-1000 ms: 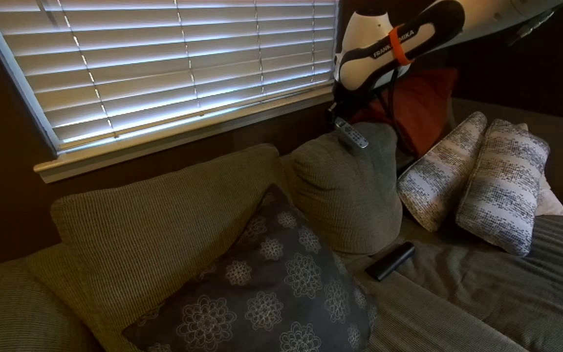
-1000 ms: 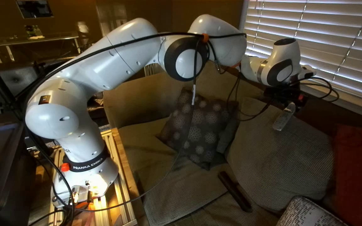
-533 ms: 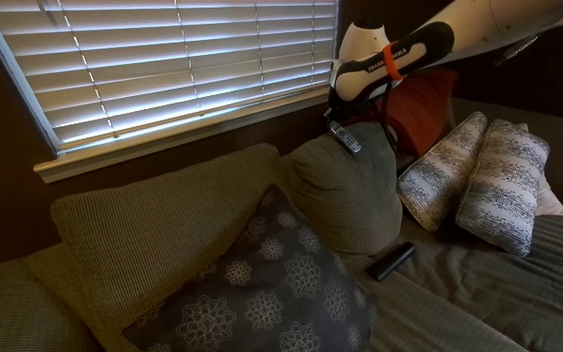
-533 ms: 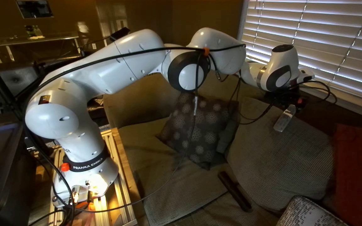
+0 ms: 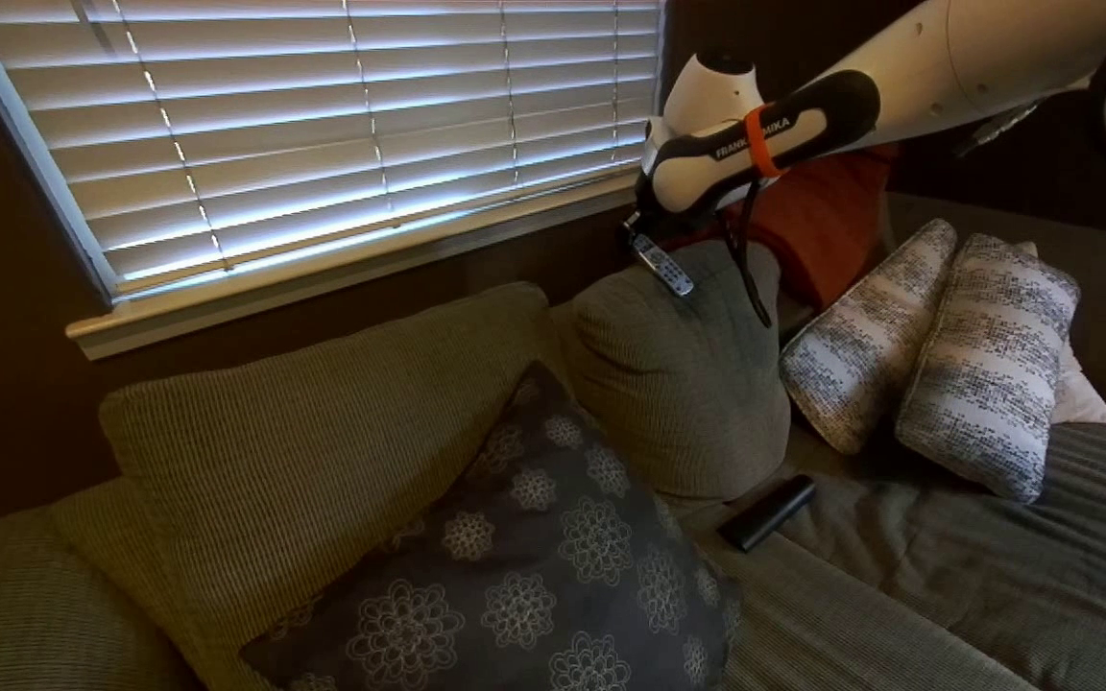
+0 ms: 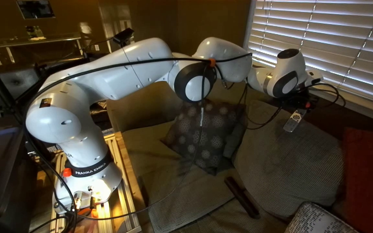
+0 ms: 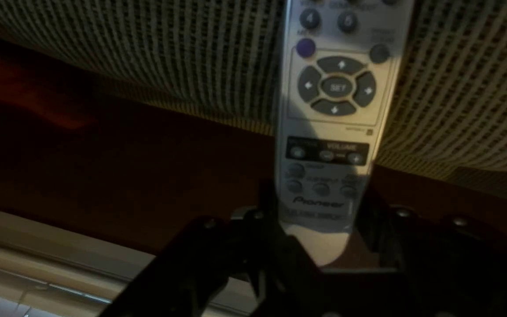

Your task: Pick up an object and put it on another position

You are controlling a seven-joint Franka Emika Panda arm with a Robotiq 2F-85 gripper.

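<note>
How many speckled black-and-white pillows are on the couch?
2. In an exterior view, one speckled pillow is right of the plump tan cushion, and a second speckled pillow right of that. More could be hidden; the pale corner behind looks plain.

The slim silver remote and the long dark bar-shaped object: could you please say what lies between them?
The plump tan ribbed-fabric cushion lies between the silver remote and the dark object, as both exterior views show.

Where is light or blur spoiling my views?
Wrist view: shadow crosses the silver remote, its smallest print blurred, the gripper fingers nearly black; in both exterior views, backlit blinds glow beside a dark wall; in an exterior view, glare whites out part of the robot's base.
</note>
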